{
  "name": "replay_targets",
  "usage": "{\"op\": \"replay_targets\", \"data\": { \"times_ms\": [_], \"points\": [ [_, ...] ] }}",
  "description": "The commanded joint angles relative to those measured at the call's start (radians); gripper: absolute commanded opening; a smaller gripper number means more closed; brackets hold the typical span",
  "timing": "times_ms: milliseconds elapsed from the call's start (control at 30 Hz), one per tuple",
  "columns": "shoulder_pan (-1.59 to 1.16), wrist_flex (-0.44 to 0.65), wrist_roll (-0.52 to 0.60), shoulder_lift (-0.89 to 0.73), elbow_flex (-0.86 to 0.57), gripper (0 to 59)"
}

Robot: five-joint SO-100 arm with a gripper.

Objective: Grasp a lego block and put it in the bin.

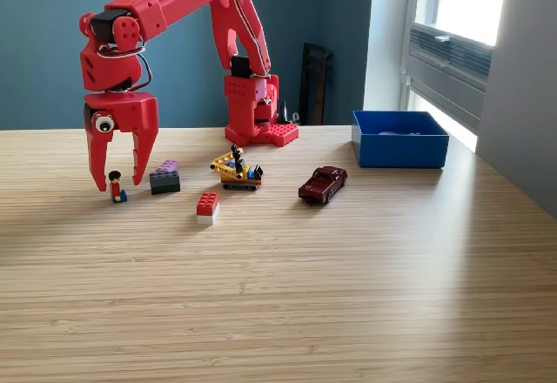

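Item: my hand [114, 177], jaws spread, straddling the minifigure [116, 187] on the desk [348, 270] (posed to grasp); bin [399, 139] well apart.

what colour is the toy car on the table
Dark red, seen in the exterior view: the toy car.

We counted one red arm [174, 35] with one gripper [116, 178] at the left of the frame. On the table [348, 296] we found one minifigure [116, 187], two brick stacks, a dark one [164, 178] and a red-and-white one [207, 207], one yellow digger [237, 172], one maroon car [323, 184], and one blue bin [399, 138] at the right.
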Motion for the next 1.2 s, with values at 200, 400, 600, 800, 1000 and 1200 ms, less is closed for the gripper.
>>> {"op": "replay_targets", "data": {
  "times_ms": [200,400,600,800,1000,1200],
  "points": [
    [-0.012,-0.006,0.012,0.006,-0.071,17.2],
    [0.002,-0.006,0.006,0.006,-0.071,16.5],
    [0.018,-0.009,-0.002,0.005,-0.074,16.1],
    [0.028,-0.020,-0.012,0.005,-0.075,15.9],
    [0.029,-0.029,-0.018,0.005,-0.071,15.9],
    [0.029,-0.034,-0.025,0.005,-0.067,15.2]
  ]
}}
